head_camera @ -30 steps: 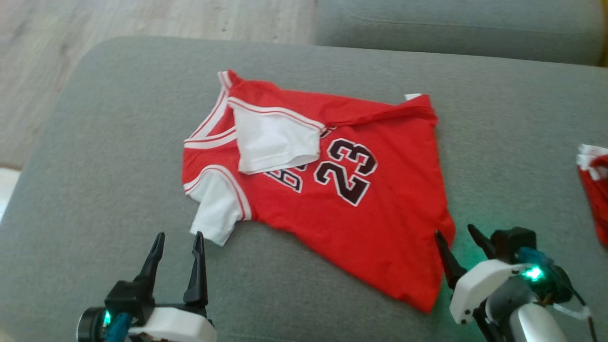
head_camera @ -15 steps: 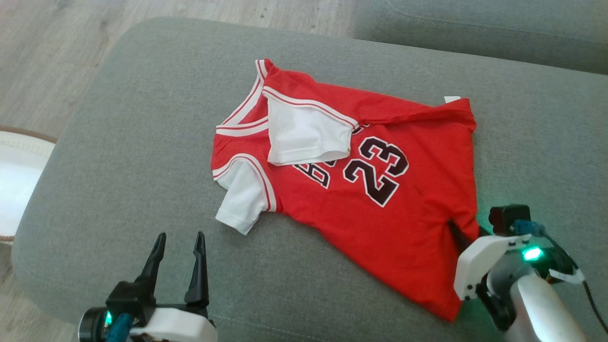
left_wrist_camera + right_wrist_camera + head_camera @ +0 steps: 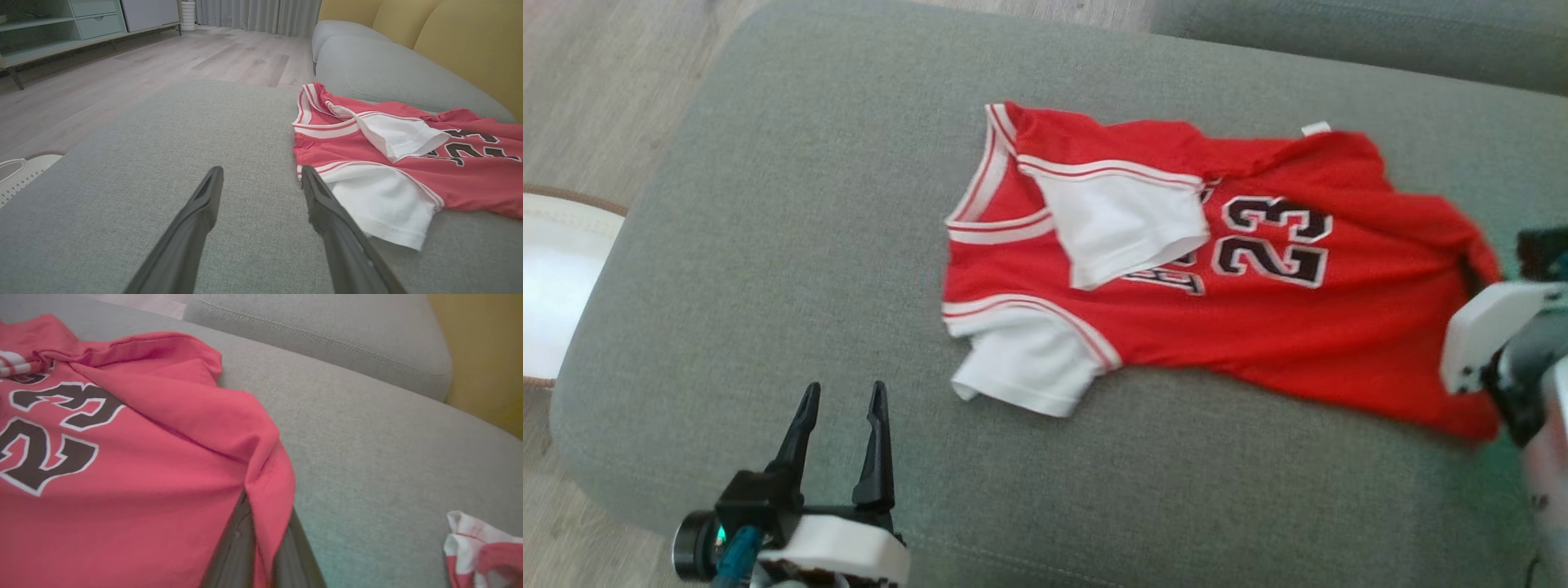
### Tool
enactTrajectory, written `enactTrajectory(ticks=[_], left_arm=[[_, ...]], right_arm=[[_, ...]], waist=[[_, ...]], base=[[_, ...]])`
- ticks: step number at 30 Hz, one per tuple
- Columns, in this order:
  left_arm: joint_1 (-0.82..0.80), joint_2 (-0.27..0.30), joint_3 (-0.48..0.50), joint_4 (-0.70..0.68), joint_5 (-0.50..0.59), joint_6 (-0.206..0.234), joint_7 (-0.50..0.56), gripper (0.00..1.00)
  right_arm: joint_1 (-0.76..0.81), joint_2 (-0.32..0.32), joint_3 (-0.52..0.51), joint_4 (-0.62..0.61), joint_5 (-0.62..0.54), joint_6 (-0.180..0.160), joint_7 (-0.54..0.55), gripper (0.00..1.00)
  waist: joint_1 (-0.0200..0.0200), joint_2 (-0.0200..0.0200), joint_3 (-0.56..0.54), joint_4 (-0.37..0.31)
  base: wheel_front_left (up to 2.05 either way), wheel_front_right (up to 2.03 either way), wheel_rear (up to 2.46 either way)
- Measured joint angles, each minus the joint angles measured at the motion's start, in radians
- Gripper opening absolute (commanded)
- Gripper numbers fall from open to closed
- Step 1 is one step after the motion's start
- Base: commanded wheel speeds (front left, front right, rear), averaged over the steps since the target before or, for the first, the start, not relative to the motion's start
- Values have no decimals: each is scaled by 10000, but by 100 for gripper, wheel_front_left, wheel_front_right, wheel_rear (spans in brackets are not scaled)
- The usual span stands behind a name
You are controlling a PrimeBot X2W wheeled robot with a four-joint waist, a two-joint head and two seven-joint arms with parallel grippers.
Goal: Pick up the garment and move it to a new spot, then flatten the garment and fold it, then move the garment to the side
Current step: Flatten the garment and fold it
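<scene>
Item: garment [image 3: 1241, 327], a red jersey with white sleeves and striped trim.
Location: spread on the grey sofa cushion [image 3: 768, 245], collar toward the robot's left, hem toward its right.
Right gripper [image 3: 267, 506]: jaws clamped on the hem edge, with cloth pinched between the fingers.
Left gripper [image 3: 844, 388]: jaws apart and empty, near the lower sleeve [image 3: 1029, 376] but not touching it.
Step, judged: moving the garment to a new spot by a one-corner hold.
Handling: raise the hem before travelling and move slowly; thin cloth is likely to bunch if dragged.
Fault: the upper sleeve [image 3: 1123, 224] lies folded over the chest and needs opening out when flattening.
Writing: "23" [image 3: 1274, 241], black with a white outline. The lettering [image 3: 1168, 279] beside it is partly covered and unreadable.
Label: the white tag [image 3: 1315, 128] is too small to read.
</scene>
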Motion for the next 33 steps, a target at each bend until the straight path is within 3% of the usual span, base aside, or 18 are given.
enactTrajectory(ticks=[3, 4, 5, 6, 13, 18, 33], left_arm=[[-128, -82, -4, 109, 33, -42, -38, 100], [-160, -105, -4, 138, 33, -79, -38, 100], [-174, -132, -10, 165, 33, -90, -38, 100], [-175, -171, -19, 203, 35, -121, -38, 100], [-501, -328, -270, 518, 123, -355, -40, 100], [-626, -362, -326, 999, 121, -577, 36, 100], [-2441, -928, -117, 4305, -869, -1657, 1078, 100]], right_arm=[[-425, -228, -161, 265, -205, 0, -58, 0], [-527, -263, -198, 353, -305, 0, -176, 25], [-621, -280, -226, 464, -359, 0, -265, 71], [-696, -278, -245, 575, -355, 0, -387, 100], [-802, 107, -280, 880, -259, 0, -1415, 100], [-616, 451, -176, 245, -113, 0, -2130, 100], [1293, 1691, 571, -4326, 458, 0, -2268, 100]], waist=[[0, 0, 108, 11], [0, 0, 136, 2], [1, 0, 155, -17], [1, 0, 166, -42], [0, 0, 5, -433], [-1, 0, -212, -800], [-1, 0, 34, -2302]], base=[[0, 0, 0], [0, 0, 0], [0, 0, 0], [0, 0, 0], [0, 0, 0], [0, 0, 0], [0, 0, 0]])
